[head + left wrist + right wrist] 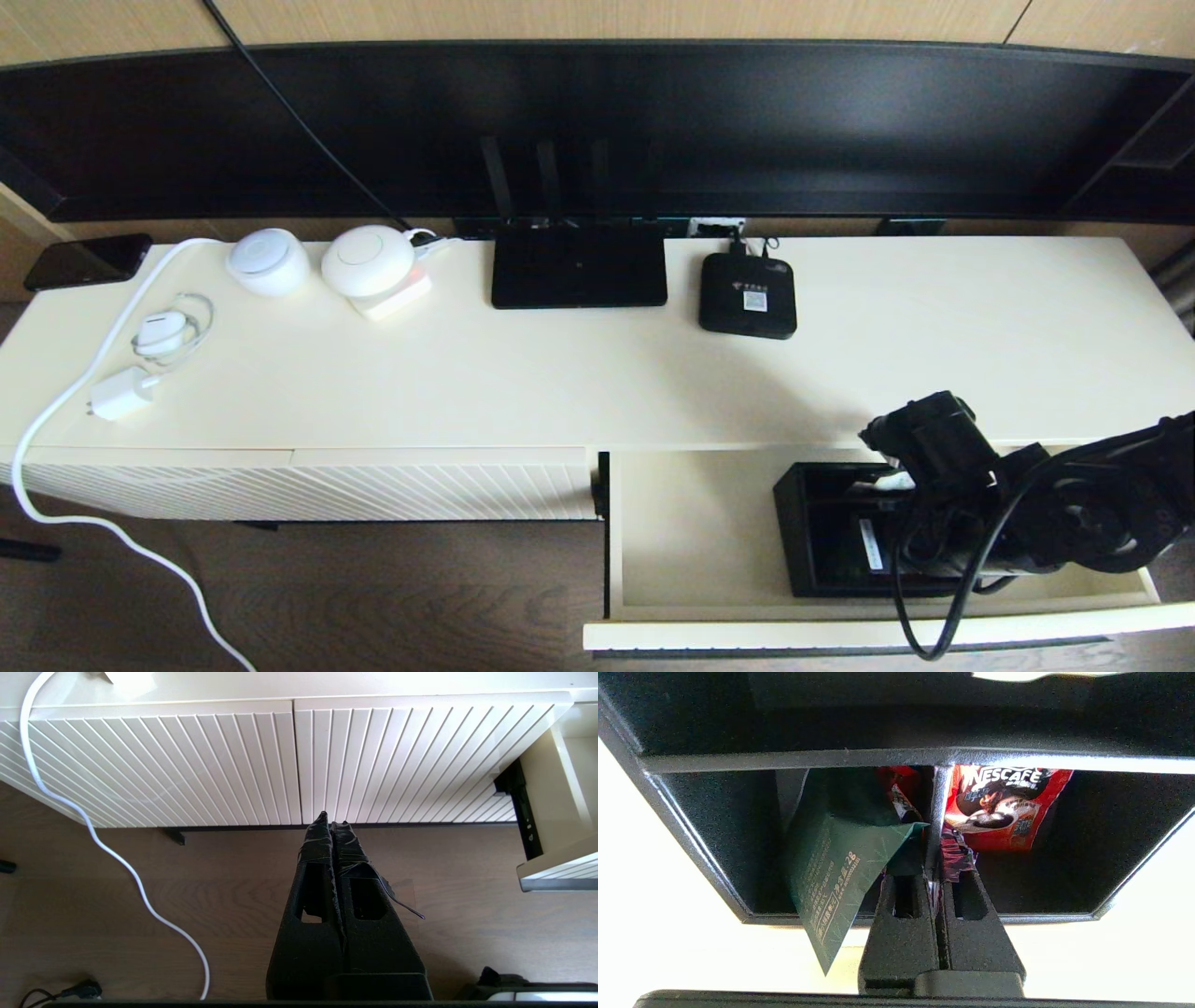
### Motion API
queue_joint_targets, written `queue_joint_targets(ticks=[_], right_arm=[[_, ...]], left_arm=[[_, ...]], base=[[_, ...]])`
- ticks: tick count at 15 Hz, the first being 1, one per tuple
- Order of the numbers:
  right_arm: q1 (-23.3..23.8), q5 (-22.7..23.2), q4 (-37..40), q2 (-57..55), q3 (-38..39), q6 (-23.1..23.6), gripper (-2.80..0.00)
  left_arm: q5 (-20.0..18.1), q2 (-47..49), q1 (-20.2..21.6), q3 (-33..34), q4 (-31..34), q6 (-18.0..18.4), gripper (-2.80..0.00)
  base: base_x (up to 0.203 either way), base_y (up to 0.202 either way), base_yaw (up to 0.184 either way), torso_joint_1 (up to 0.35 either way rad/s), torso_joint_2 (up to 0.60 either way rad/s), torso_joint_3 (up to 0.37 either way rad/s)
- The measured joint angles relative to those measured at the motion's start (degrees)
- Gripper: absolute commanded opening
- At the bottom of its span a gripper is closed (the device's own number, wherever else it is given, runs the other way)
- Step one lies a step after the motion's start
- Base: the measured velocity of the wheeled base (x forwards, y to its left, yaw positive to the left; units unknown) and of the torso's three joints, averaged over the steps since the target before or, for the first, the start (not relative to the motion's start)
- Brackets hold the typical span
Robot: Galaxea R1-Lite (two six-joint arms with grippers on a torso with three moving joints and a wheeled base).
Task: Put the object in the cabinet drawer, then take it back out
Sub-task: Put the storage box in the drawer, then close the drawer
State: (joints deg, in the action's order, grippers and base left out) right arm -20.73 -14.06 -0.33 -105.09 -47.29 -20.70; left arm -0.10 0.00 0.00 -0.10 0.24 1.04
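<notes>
I have the right claw (934,877) down inside the open cabinet drawer (691,523), at about four o'clock in the head view, its fingers pinched on the central divider of the black organizer box (822,532) resting near the drawer's middle. A Nescafé packet (1001,807) and a green sachet (836,868) sit inside. My left claw (332,821) hangs pressed together before the ribbed cabinet front (187,760).

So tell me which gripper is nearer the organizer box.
Right. The right gripper is inside the organizer box, jaws shut on its divider. The left gripper hangs over the floor, before the ribbed panels.
</notes>
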Motion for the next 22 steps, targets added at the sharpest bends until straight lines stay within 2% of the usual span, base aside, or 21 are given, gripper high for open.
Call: queue_joint_targets(ticks=[1, 2, 7, 11, 16, 17, 20, 22], right_arm=[[0.0, 0.0, 0.0, -0.2, 0.0, 0.0, -2.80], [0.1, -0.2, -0.1, -0.2, -0.2, 0.0, 0.00], [0.3, -0.5, -0.1, 2.2, -0.7, 0.9, 0.00], [0.4, -0.6, 0.9, 8.8, 0.0, 5.0, 0.00], [0.8, -0.5, 6.7, 17.7, 0.1, 7.7, 0.00], [0.9, -0.5, 8.5, 19.6, -0.1, 8.1, -2.80], [0.9, 0.0, 15.2, 25.3, -0.3, 9.5, -2.80], [0.7, 0.0, 17.1, 28.7, -0.4, 10.3, -2.80]], left_arm=[[0.0, 0.0, 0.0, 0.0, 0.0, 0.0, -2.80], [0.0, 0.0, 0.0, 0.0, 0.0, 0.0, -2.80], [0.0, 0.0, 0.0, 0.0, 0.0, 0.0, -2.80], [0.0, 0.0, 0.0, 0.0, 0.0, 0.0, -2.80], [0.0, 0.0, 0.0, 0.0, 0.0, 0.0, -2.80], [0.0, 0.0, 0.0, 0.0, 0.0, 0.0, -2.80], [0.0, 0.0, 0.0, 0.0, 0.0, 0.0, -2.80], [0.0, 0.0, 0.0, 0.0, 0.0, 0.0, -2.80]], base=[[0.000, 0.000, 0.000, 0.000, 0.00, 0.000], [0.000, 0.000, 0.000, 0.000, 0.00, 0.000], [0.000, 0.000, 0.000, 0.000, 0.00, 0.000], [0.000, 0.000, 0.000, 0.000, 0.00, 0.000], [0.000, 0.000, 0.000, 0.000, 0.00, 0.000], [0.000, 0.000, 0.000, 0.000, 0.00, 0.000], [0.000, 0.000, 0.000, 0.000, 0.00, 0.000], [0.000, 0.000, 0.000, 0.000, 0.00, 0.000]])
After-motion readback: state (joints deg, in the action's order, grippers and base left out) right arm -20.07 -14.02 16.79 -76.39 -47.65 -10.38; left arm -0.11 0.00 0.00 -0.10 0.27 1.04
